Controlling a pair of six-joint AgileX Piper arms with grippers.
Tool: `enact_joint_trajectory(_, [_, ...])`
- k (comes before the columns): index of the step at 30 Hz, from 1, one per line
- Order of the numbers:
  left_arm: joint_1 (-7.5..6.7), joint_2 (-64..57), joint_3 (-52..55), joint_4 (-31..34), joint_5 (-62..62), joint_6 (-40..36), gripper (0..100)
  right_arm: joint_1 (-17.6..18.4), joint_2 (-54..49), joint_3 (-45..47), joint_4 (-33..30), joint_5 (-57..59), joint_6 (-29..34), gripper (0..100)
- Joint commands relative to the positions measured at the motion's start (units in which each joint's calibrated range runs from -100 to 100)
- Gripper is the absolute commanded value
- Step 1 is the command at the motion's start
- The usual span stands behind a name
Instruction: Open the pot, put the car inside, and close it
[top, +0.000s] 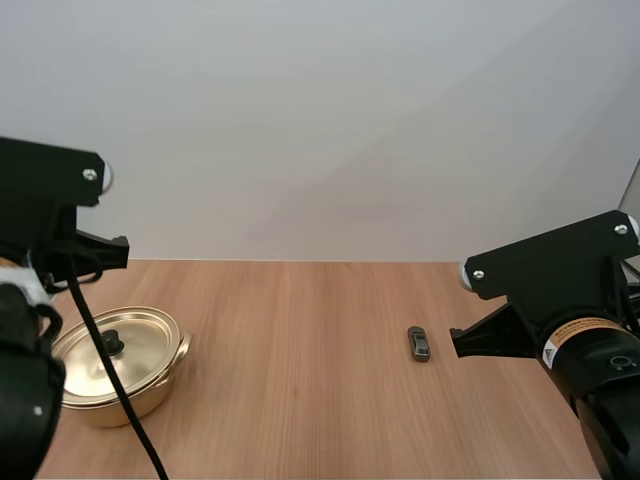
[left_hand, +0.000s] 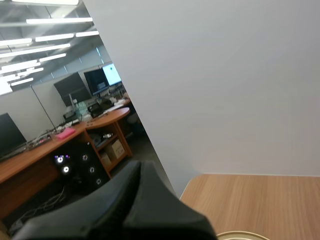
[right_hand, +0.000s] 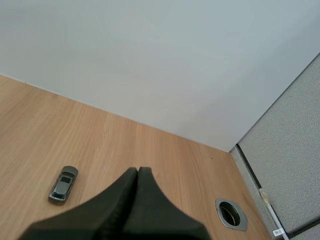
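Pot (top: 120, 405): where is it sitting?

It is sitting at the near left of the wooden worktop (top: 300, 330). It is a golden pot, and its lid (top: 140, 345) is resting on it with the black knob (top: 112, 343) pointing up. In the left wrist view a sliver of its rim is showing just past the left gripper (left_hand: 138, 167).

And the toy car (top: 419, 343)?

It is lying on its wheels on the bare wood at the right side, well apart from the pot. It is small and dark grey, and its length is running away from the arms' bases. In the right wrist view it is lying near the tip of the right gripper (right_hand: 137, 172), off to one side.

What are the grippers doing?

The left gripper is hanging over the pot's end of the worktop, its fingers pressing together into one dark wedge and gripping nothing. The right gripper is hovering beside the car, likewise closed and empty, and is not touching it. A round metal-rimmed cable hole (right_hand: 231, 214) is sitting in the worktop near it.
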Motion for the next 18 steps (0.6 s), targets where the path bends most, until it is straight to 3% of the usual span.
enact_joint_trajectory(1, [0.04, 14.78, -10.99, -22.45, 8.77, 16.19, 0, -0.03, 0.02, -0.09, 0.11, 0.00, -0.34, 0])
enact_joint_trajectory(4, [0.21, 22.66, -16.75, -26.86, 13.34, 22.98, 0, -0.03, 0.02, -0.09, 0.11, 0.00, -0.34, 0])
enact_joint_trajectory(8, [0.21, 32.31, -19.15, -27.11, 15.82, 27.29, 0, 0.83, 0.02, -0.09, 0.12, 0.38, -0.34, 0])
enact_joint_trajectory(18, [0.21, 48.02, -19.15, -24.29, 17.09, 28.92, 0, 2.69, 0.02, -0.09, 0.12, 0.93, -0.69, 0])
